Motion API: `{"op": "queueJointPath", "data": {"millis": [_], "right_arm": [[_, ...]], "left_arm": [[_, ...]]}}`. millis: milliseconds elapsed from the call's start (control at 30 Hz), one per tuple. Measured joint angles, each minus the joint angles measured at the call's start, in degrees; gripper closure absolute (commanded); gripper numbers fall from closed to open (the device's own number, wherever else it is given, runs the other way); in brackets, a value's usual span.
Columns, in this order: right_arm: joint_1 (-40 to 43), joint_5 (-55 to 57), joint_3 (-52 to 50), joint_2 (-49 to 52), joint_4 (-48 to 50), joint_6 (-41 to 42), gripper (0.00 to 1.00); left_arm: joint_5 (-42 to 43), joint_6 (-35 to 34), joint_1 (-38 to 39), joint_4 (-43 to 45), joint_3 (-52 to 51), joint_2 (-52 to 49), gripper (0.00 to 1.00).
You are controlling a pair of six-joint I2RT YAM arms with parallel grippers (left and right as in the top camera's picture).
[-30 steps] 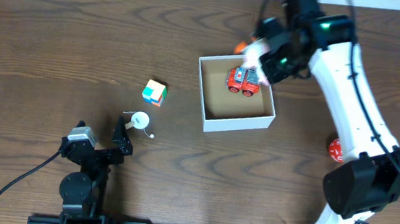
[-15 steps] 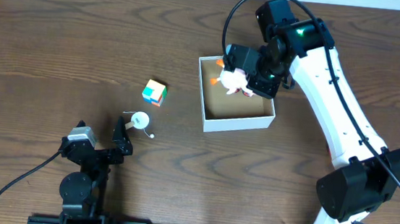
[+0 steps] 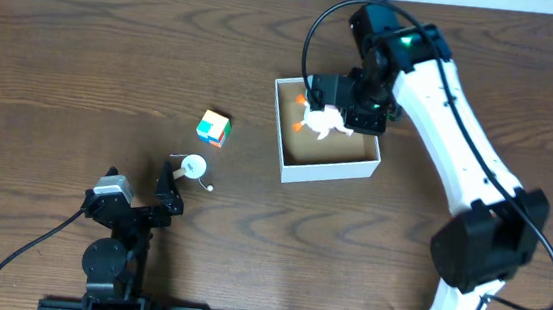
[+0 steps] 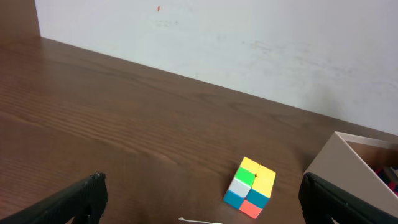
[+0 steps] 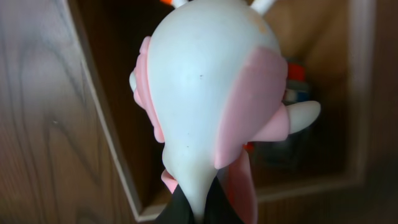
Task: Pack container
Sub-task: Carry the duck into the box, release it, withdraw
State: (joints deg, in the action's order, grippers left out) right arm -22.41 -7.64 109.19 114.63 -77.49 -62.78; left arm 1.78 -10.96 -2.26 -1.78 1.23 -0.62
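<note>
The dark wood-grain table (image 3: 85, 48) filled the overhead view, and both it and the left wrist camera showed the white wall (image 4: 249, 43) behind its far edge. The white right arm (image 3: 458, 141) reached from the near right side over the container (image 3: 330, 169), which sat right of the table's centre, its white walls framing a brown floor. The left wrist view caught just one pale corner of that box at its right edge, and the right wrist view looked straight down into it past the left wall. The right gripper (image 3: 339, 108) hung over the box's far part, its dark fingers (image 5: 198, 205) pinched together on a white and pink toy (image 5: 205, 106). Overhead, that toy showed small orange parts; up close it filled the frame and hid most of a red and blue item (image 5: 293, 79) on the box floor. The left gripper (image 3: 166, 194) rested near the front left with its jaws wide apart, holding nothing. A multicoloured cube (image 3: 214, 127) lay left of the box, well apart from it. A small white round piece (image 3: 193, 167) lay just beyond the left gripper, seen whole only from overhead.
</note>
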Motion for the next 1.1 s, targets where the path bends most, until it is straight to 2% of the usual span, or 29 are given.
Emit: {"op": "queueJointPath", "data": {"millis": [333, 500, 600, 867, 967, 1100], "right_arm": [[0.1, 1.5, 0.0, 6.0, 0.0, -1.2, 0.99], [1.1, 1.9, 0.0, 6.8, -0.1, -1.4, 0.87], [1.5, 2.1, 0.0, 6.9, -0.5, -1.5, 0.72], [1.7, 2.0, 0.0, 6.9, -0.9, -1.7, 0.09], [1.7, 1.7, 0.0, 6.9, -0.5, -2.0, 0.02], [1.7, 0.8, 0.0, 6.9, 0.0, -0.8, 0.02]], "left_arm": [[0.0, 0.0, 0.0, 0.0, 0.0, 0.0, 0.02], [0.0, 0.0, 0.0, 0.0, 0.0, 0.0, 0.02], [0.0, 0.0, 0.0, 0.0, 0.0, 0.0, 0.02], [0.0, 0.0, 0.0, 0.0, 0.0, 0.0, 0.02], [0.0, 0.0, 0.0, 0.0, 0.0, 0.0, 0.02], [0.0, 0.0, 0.0, 0.0, 0.0, 0.0, 0.02]]}}
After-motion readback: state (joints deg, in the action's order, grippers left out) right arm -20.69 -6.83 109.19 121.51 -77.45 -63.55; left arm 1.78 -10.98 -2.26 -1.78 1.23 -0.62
